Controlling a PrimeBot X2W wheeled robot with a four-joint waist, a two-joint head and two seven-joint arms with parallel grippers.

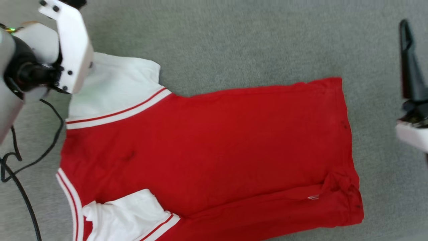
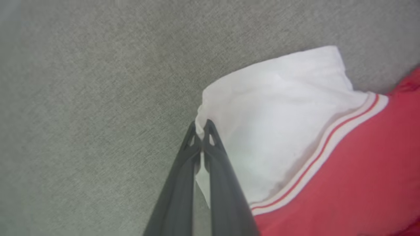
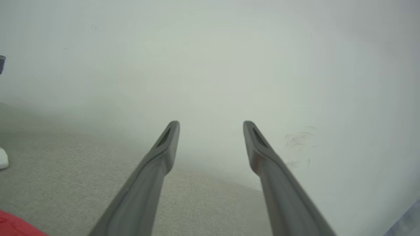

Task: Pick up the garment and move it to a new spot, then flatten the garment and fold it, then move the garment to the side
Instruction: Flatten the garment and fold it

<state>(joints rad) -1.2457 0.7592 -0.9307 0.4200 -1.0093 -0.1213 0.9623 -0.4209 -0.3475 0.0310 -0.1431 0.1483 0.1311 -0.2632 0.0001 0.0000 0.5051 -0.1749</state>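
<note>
Fuzzy grey surface (image 1: 234, 40) under the shirt (image 1: 217, 140), pale wall (image 3: 229, 65) behind it. Left claw (image 2: 200, 126) is pinching the shirt's white sleeve (image 2: 279, 114), right claw (image 3: 211, 131) spread wide.

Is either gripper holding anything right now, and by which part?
The left gripper is shut on the garment, pinching the cuff corner of a white sleeve. The right gripper is open, holding nothing.

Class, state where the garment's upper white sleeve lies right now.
Head view: the white sleeve lies at the upper left of the garment on the grey surface, by the left arm. Left wrist view: the left gripper pinches its outer corner.
</note>
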